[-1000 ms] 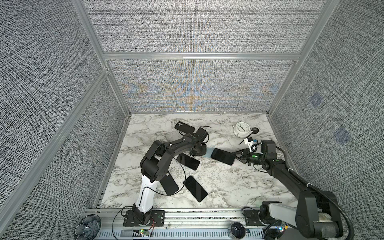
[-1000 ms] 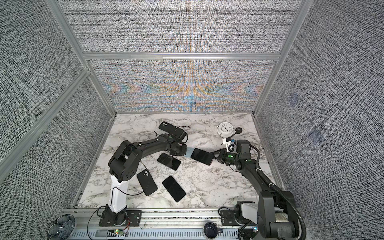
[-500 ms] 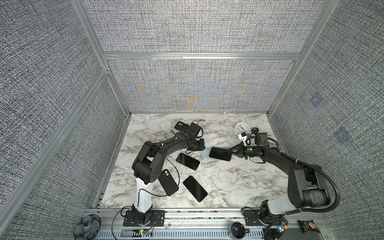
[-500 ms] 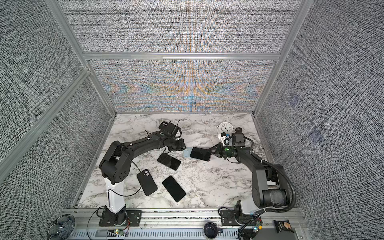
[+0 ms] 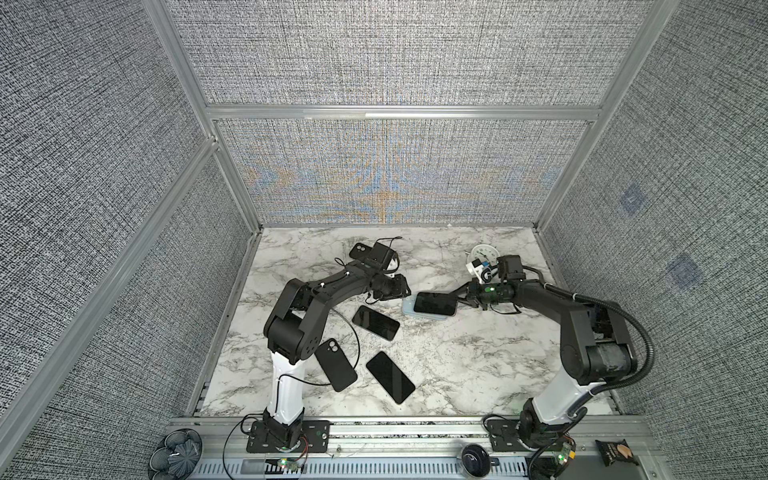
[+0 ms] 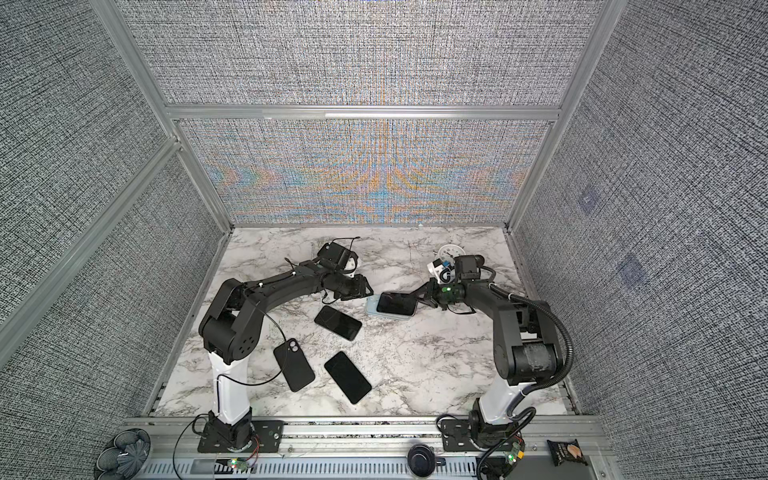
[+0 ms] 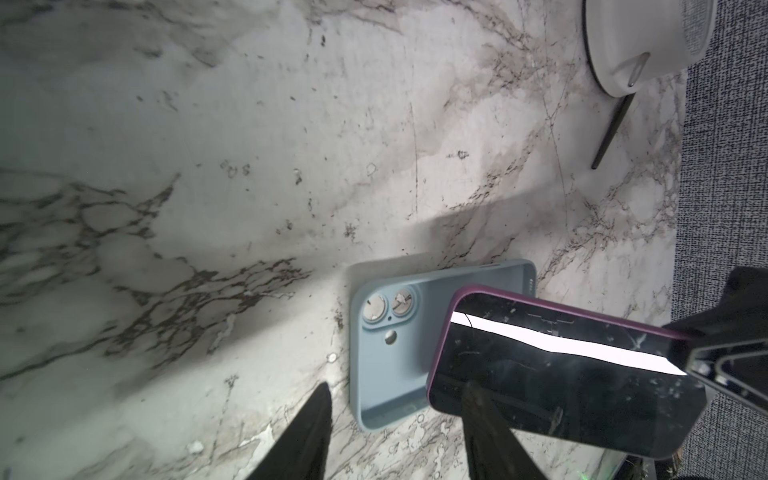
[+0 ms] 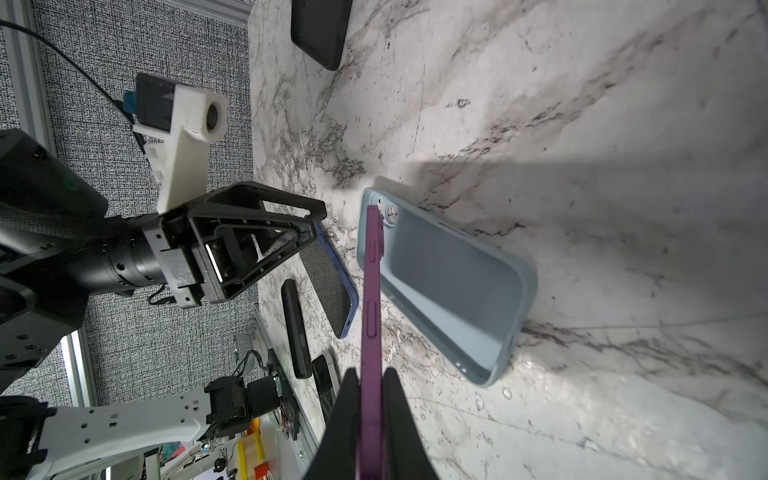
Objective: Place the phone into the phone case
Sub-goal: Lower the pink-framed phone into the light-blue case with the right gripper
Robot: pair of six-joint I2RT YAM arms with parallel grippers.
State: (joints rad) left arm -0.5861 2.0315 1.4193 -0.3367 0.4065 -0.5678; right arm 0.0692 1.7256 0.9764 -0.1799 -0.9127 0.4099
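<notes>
Phone (image 5: pixel 435 303) with a purple rim is gripped at its right short end by the right gripper (image 5: pixel 459 300), whose jaws are closed on it. In both top views it is near the middle of the marble table (image 5: pixel 457 365), screen up, above the right part of the pale blue phone case (image 5: pixel 408 308). The left gripper (image 5: pixel 405 289) is just beside the left end of the case and carries nothing. The same layout shows from the second eye: phone (image 6: pixel 397 303), case (image 6: pixel 371 307), right gripper (image 6: pixel 420 300), left gripper (image 6: pixel 365 291).

In the left wrist view the two dark fingers of the left gripper (image 7: pixel 395 388) stand apart with nothing between them. The case (image 7: pixel 395 365) lies hollow side up with its camera holes uncovered. The phone (image 7: pixel 561 374) covers the other end and is turned a little against the case.

In the right wrist view the phone (image 8: pixel 372 311) is seen on edge between the clamped fingers of the right gripper (image 8: pixel 371 374). The case (image 8: pixel 449 282) lies flat on the table beside it. I cannot tell if the two touch.

Both long axes run left to right, and the case reaches further left than the phone. I judge the next move needs a small twist and a push to the left and down. The left arm is nearer to hold the case steady.
</notes>
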